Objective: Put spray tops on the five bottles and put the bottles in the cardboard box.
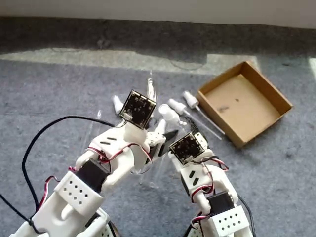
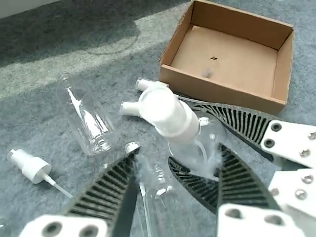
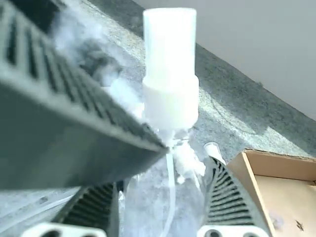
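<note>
While my right fingers (image 3: 224, 197) clamp a clear bottle (image 2: 196, 145) with its spray top (image 2: 165, 112) on, near the cardboard box (image 2: 217, 89), my left fingers (image 2: 111, 192) stand apart beside it; nothing is boxed, and a second bottle (image 2: 84, 116) lies uncapped.

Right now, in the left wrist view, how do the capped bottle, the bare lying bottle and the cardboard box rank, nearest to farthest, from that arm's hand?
From the left hand:
1. The capped bottle, right at its fingertips.
2. The bare bottle, lying off to one side.
3. The cardboard box, beyond both, farthest out.
</note>
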{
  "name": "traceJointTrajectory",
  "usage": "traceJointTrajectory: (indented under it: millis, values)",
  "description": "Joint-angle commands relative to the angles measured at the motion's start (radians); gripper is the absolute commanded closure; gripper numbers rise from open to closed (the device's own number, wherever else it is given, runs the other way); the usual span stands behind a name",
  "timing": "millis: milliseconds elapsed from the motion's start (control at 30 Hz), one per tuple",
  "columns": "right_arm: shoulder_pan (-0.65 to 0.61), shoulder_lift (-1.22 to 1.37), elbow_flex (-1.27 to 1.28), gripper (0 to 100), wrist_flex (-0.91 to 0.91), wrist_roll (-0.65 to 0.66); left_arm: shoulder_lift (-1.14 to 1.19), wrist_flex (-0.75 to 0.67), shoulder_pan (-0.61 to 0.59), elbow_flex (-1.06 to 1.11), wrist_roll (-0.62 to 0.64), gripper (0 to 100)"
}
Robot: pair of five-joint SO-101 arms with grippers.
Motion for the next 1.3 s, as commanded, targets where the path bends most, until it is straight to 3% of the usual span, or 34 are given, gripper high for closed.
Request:
traceJointTrajectory:
  millis: [0,300,467,767,967,1267]
  values:
    - [0.022,-0.018,0.042,90.4,-0.033,0.002,-0.090,0.061,0.002,-0.012,-0.014,81]
    - [0.022,-0.018,0.042,90.5,-0.033,0.002,-0.213,0.244,-0.025,-0.015,-0.017,83]
    - [0.022,-0.018,0.044,90.6,-0.033,0.002,-0.272,0.255,-0.156,-0.013,-0.017,100]
    - [0.024,-0.018,0.044,90.6,-0.033,0.002,-0.446,0.256,-0.318,0.071,-0.018,95]
    - [0.024,-0.018,0.044,90.7,-0.031,0.002,-0.631,0.249,-0.421,0.228,-0.192,99]
    - [0.028,-0.018,0.042,90.7,-0.028,0.002,-0.760,0.255,-0.521,0.392,-0.195,100]
